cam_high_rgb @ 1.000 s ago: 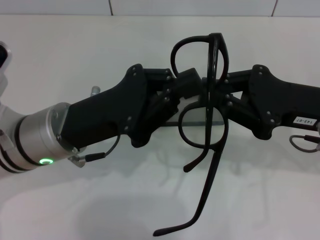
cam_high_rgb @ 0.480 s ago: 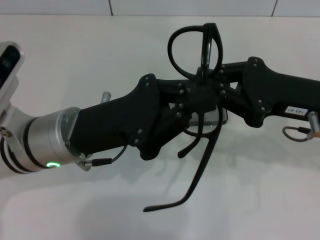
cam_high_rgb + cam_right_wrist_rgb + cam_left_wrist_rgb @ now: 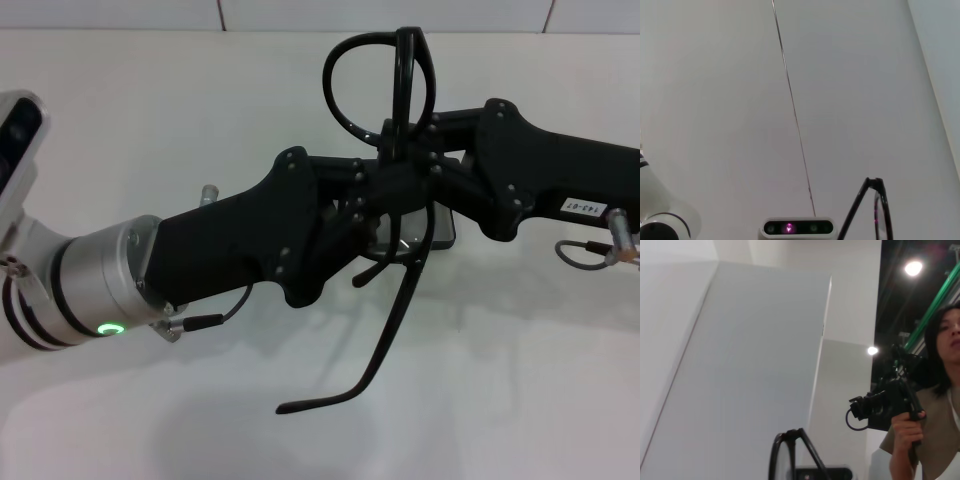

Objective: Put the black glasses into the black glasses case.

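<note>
In the head view the black glasses (image 3: pixel 372 80) stand on edge above the table, one lens ring up and a long temple arm hanging down toward me. My right gripper (image 3: pixel 408 150) comes in from the right and is shut on the frame near the bridge. My left gripper (image 3: pixel 398 195) reaches in from the left, overlaps the right one and hides the lower lens. Beneath both, a corner of the black glasses case (image 3: pixel 447 230) shows on the table. The lens rim also shows in the left wrist view, glasses (image 3: pixel 785 455), and the right wrist view, glasses (image 3: pixel 876 207).
The white table (image 3: pixel 200 100) runs back to a wall seam. A person holding a camera (image 3: pixel 920 405) stands off to one side in the left wrist view. The left arm's wrist camera (image 3: pixel 797 227) faces the right wrist view.
The right gripper has carried the glasses left and slightly up. The left gripper has pushed right until it overlaps the right one. The hanging temple arm has swung left.
</note>
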Available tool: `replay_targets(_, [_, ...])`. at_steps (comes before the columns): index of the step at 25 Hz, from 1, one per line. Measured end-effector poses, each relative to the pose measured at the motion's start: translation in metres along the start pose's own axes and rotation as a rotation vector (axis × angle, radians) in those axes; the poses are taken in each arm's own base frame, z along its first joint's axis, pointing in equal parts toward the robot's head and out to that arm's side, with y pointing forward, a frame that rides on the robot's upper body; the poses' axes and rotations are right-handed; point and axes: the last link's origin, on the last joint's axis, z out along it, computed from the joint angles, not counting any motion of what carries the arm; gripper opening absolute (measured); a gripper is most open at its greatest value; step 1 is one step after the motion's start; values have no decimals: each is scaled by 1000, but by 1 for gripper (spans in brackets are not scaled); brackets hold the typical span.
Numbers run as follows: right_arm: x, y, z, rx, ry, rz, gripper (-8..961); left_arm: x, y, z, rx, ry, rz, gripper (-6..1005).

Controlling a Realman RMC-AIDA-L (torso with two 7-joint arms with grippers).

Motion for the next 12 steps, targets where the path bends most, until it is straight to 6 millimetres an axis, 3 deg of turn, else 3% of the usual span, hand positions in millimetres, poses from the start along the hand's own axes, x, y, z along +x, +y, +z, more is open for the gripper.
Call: replay_targets(12, [-3, 1, -1, 2, -30, -1, 95, -2, -5, -1, 45, -1, -2, 33])
